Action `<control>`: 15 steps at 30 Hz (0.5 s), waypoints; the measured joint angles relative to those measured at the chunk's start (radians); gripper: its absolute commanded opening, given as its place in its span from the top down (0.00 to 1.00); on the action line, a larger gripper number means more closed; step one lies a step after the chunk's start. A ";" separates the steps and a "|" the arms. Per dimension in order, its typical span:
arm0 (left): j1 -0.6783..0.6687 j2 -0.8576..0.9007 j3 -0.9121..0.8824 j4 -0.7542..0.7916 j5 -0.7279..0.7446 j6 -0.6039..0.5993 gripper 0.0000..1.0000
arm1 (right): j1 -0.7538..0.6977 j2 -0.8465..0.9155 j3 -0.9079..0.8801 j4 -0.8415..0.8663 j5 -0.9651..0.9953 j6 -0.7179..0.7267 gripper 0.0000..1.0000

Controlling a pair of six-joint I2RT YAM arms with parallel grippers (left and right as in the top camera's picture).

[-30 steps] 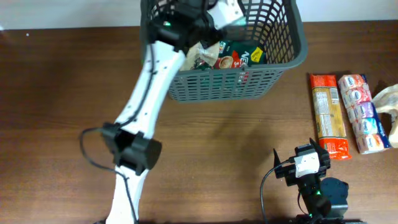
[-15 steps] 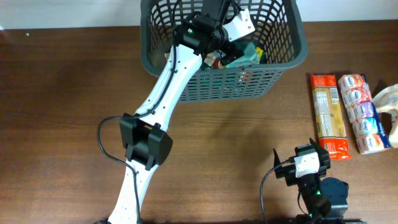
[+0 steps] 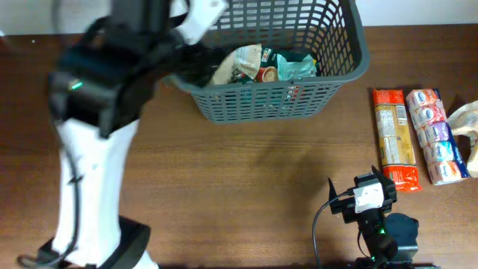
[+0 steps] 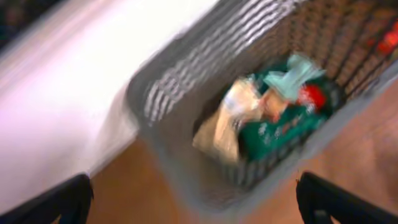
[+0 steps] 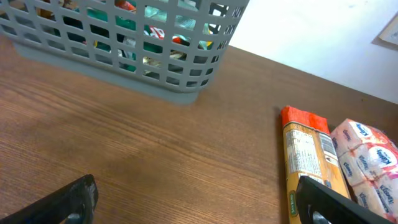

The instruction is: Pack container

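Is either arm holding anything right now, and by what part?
Nothing is held. The left end effector is open by the basket, and the right end effector is open above the table; both are empty.

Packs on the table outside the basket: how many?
3, all right of the basket: a long orange-ended pack, a pink-and-purple multipack beside it, a pale bag cut off at the frame edge; others may lie beyond.

Dark brown wood-grain table (image 3: 246, 172) — plain white wall (image 5: 323, 37) along its far edge.
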 measured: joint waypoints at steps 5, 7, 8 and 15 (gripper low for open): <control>0.121 -0.009 -0.005 -0.211 -0.069 -0.103 0.01 | 0.000 0.000 0.000 0.000 0.000 0.001 0.01; 0.162 -0.008 -0.010 -0.223 -0.078 -0.117 0.01 | 0.000 0.000 0.000 0.000 0.000 0.000 0.01; 0.177 -0.008 -0.010 -0.223 -0.080 -0.119 0.01 | 0.000 0.000 0.000 0.000 0.000 0.000 0.01; 0.195 -0.008 -0.010 -0.223 -0.090 -0.130 0.01 | 0.000 0.000 0.000 0.003 -0.008 0.000 0.01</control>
